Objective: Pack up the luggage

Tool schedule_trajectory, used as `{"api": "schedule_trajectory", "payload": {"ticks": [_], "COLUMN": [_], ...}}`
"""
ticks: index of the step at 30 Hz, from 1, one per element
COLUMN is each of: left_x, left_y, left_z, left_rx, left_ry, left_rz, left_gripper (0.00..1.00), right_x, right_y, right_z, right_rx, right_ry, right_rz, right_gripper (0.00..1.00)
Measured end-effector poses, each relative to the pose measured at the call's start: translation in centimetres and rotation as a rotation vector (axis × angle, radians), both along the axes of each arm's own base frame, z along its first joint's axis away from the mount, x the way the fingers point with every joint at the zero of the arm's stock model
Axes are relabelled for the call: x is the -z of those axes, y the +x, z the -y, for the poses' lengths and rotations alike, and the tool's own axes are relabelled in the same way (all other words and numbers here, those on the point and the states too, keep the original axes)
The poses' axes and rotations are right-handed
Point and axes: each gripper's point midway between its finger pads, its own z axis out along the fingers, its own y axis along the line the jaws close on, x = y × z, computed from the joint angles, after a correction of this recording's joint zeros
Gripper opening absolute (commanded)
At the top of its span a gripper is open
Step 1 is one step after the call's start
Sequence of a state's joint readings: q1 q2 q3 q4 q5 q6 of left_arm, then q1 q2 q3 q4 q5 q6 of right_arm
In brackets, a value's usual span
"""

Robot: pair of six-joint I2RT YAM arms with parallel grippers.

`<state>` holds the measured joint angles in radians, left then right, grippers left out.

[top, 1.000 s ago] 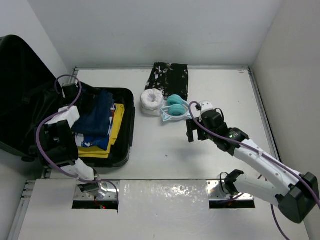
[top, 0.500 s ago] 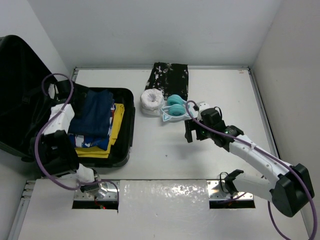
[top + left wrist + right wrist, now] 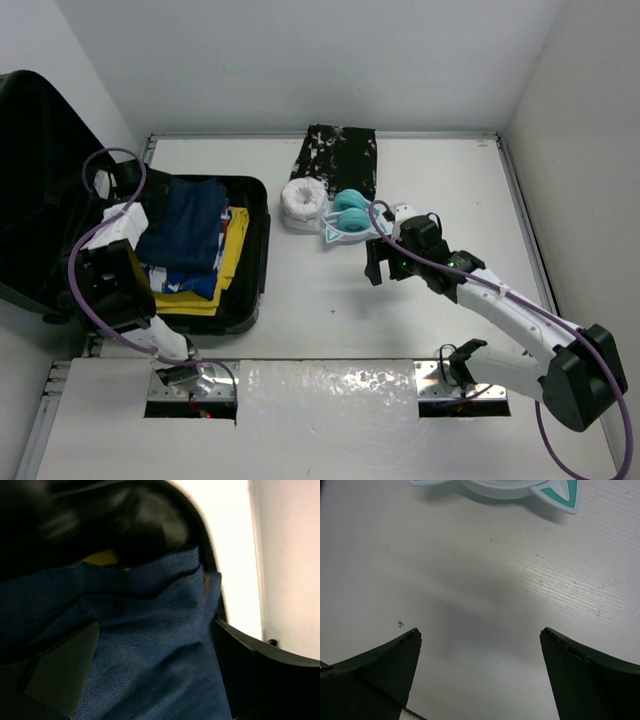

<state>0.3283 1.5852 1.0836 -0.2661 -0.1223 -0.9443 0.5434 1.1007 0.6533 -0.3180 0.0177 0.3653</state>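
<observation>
The luggage (image 3: pixel 252 262), a black hard-shell case, lies open at the left of the table with its lid up against the wall. Folded blue denim (image 3: pixel 190 232) tops a pile with a yellow garment (image 3: pixel 236 240) inside it. My left gripper (image 3: pixel 156 630) hovers open just over the denim (image 3: pixel 150 670), nothing between its fingers (image 3: pixel 65 670). My right gripper (image 3: pixel 377 262) stands open over bare table, a little in front of teal-and-white headphones (image 3: pixel 350 215). In the right wrist view the headphones (image 3: pixel 520 487) show at the top edge, beyond the gripper (image 3: pixel 480 630).
A white roll (image 3: pixel 302 203) sits next to the headphones. A folded black garment with white speckles (image 3: pixel 338 160) lies behind them near the back wall. Walls close the table on the left, back and right.
My left wrist has moved to the left over the luggage. The right gripper has crept slightly left, toward the headphones. Both stay open.
</observation>
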Motion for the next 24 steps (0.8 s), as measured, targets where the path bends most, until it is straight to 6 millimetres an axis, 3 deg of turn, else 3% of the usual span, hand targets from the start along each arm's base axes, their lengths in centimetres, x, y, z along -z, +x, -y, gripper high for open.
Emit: {"api": "schedule_trajectory", "payload": {"ticks": [3, 9, 13, 20, 24], "left_x": [0.5, 0.5, 0.0, 0.7, 0.6], "left_y": [0.8, -0.2, -1.7, -7.0, -7.0], "left_z": [-0.3, -1.2, -1.8, -2.2, -2.1], "left_rx": [-0.021, -0.149, -0.227, -0.305, -0.253], "left_ry": [0.000, 0.022, 0.037, 0.100, 0.121], "left_rz": [0.027, 0.052, 0.070, 0.001, -0.026], "left_gripper": [0.97, 0.97, 0.97, 0.97, 0.98], "right_x": [0.3, 0.6, 0.6, 0.5, 0.5], "right_y": [-0.1, -0.2, -0.2, 0.0, 0.0], "right_z": [0.0, 0.1, 0.1, 0.0, 0.1], "right_rx": [-0.001, -0.002, -0.001, 0.002, 0.002], "right_ry": [0.000, -0.004, -0.003, 0.003, 0.004], "right_rz": [-0.002, -0.009, -0.009, 0.001, 0.002], "right_gripper": [0.99, 0.99, 0.99, 0.99, 0.99]}}
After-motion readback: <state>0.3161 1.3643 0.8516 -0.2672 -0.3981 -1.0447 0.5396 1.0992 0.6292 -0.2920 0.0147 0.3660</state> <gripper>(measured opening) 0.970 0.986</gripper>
